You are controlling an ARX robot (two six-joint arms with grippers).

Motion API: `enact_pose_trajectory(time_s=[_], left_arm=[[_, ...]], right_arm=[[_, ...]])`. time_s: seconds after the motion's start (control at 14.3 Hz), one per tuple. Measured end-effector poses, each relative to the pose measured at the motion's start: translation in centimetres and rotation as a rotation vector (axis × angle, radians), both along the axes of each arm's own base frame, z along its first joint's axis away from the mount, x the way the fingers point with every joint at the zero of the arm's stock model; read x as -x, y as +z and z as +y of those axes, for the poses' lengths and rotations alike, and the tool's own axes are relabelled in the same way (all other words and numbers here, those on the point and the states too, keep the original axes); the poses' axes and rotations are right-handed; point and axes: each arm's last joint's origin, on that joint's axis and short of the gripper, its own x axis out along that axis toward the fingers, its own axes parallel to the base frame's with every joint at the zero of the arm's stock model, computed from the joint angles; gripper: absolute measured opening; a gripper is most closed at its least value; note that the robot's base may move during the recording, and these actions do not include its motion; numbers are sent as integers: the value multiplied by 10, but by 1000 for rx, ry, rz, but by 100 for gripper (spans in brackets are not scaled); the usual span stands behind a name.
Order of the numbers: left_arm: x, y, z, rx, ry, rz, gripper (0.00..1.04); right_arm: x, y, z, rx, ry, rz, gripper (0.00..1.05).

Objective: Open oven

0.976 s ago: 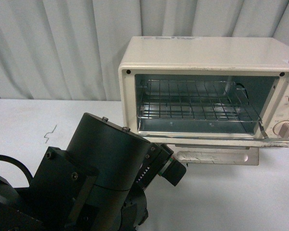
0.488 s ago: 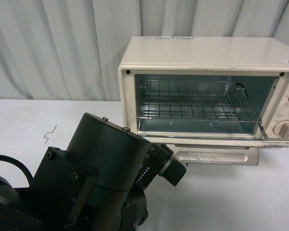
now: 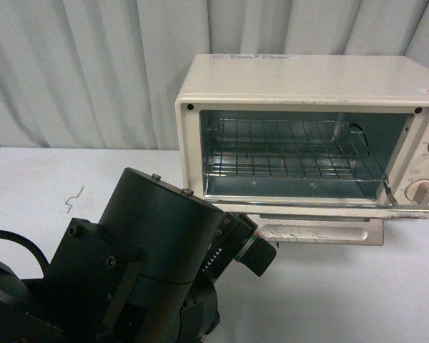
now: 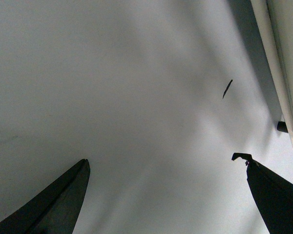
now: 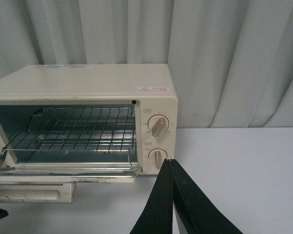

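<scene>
The cream-white oven [image 3: 307, 78] stands at the back right of the white table with its glass door [image 3: 343, 211] folded down flat. The beige bar handle [image 3: 322, 234] points toward me and the wire rack [image 3: 286, 153] inside is exposed. My left arm [image 3: 150, 250] fills the lower left, just short of the door's left end. Its gripper [image 4: 162, 158] is open over bare table, and the oven's edge [image 4: 283, 73] lies off to one side. My right gripper [image 5: 170, 160] is shut on nothing, in front of the lower knob [image 5: 158, 157], with the oven [image 5: 88, 80] beyond it.
A grey pleated curtain [image 3: 79, 71] hangs behind the table. A small dark bent scrap [image 3: 74, 196] lies on the table [image 3: 357, 293] at the left. The upper knob [image 5: 158, 125] sits above the lower one on the oven's right panel.
</scene>
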Motion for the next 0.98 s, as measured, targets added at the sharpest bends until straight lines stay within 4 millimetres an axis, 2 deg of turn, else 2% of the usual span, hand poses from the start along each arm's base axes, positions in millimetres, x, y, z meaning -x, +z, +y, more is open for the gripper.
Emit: enact_pose_trajectory(time_s=[0.63, 0.7, 0.98], left_arm=[[0, 0, 0, 0, 0, 0, 98], [0, 0, 0, 1, -2, 1, 98], [0, 0, 0, -1, 0, 0, 98]], right_arm=[[11, 0, 0, 0, 0, -2, 2], [21, -3, 0, 0, 1, 2, 2], [22, -3, 0, 0, 0, 4, 2]])
